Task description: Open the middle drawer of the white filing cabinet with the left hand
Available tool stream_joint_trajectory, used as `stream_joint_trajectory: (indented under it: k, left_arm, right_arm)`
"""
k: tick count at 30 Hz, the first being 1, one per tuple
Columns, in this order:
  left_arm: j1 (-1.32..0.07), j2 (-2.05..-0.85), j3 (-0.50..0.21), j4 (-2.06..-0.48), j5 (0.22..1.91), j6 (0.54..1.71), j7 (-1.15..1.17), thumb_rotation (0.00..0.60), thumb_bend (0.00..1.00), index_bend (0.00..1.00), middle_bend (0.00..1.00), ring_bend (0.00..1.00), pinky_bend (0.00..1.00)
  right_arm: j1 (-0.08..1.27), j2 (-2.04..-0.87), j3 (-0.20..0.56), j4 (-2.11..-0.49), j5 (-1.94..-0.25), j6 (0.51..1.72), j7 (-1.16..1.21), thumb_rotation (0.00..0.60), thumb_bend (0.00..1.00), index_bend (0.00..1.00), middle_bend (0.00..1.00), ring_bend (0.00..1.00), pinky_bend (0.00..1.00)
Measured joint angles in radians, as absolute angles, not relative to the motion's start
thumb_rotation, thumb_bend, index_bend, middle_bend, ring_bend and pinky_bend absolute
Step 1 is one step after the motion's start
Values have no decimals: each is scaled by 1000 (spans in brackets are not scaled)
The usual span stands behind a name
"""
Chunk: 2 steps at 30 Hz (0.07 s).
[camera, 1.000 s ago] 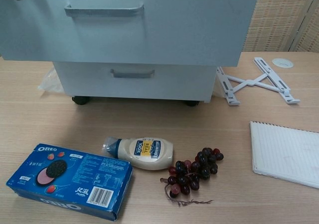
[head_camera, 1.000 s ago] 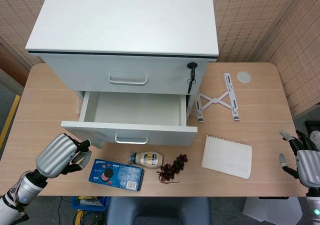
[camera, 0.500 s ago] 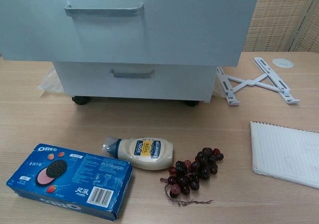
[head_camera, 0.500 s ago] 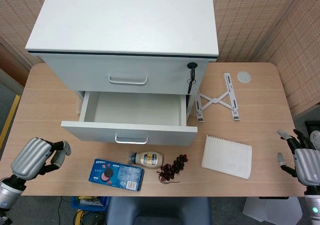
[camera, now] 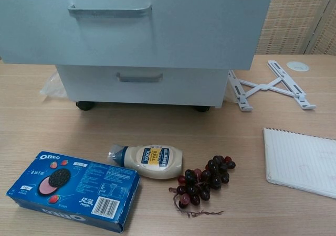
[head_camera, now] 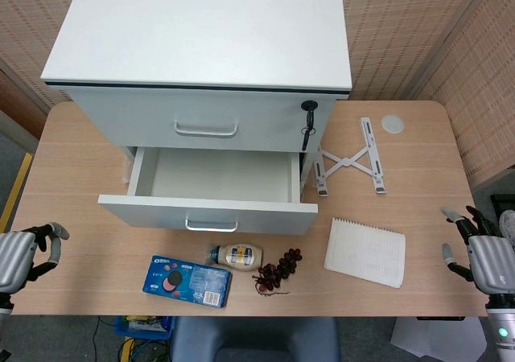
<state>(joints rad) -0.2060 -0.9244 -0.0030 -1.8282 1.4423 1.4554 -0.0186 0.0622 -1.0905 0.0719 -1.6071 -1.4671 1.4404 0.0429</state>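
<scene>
Middle drawer [head_camera: 211,194] of the white filing cabinet [head_camera: 201,32] stands pulled well out, its white inside bare and its metal handle [head_camera: 212,226] facing the table's front edge. Left hand [head_camera: 22,255] hangs at the table's left edge, well apart from the drawer, fingers curled in on nothing.

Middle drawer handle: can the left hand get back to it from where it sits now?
Probably yes. The left hand sits at the table's left edge, holding nothing, and bare tabletop lies between it and the middle drawer handle; the Oreo box lies nearer the front edge.
</scene>
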Motion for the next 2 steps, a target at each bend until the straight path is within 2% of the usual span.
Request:
stream_joint_trajectory:
  k: [2]
  left_arm:
    - [-186,-955,-7,-1804,1432,1487,18,600,626,464,575,568,649]
  right_arm:
    - [64,-1091,72,-1607,-1466,1438,42,600,429,162,283,188,185]
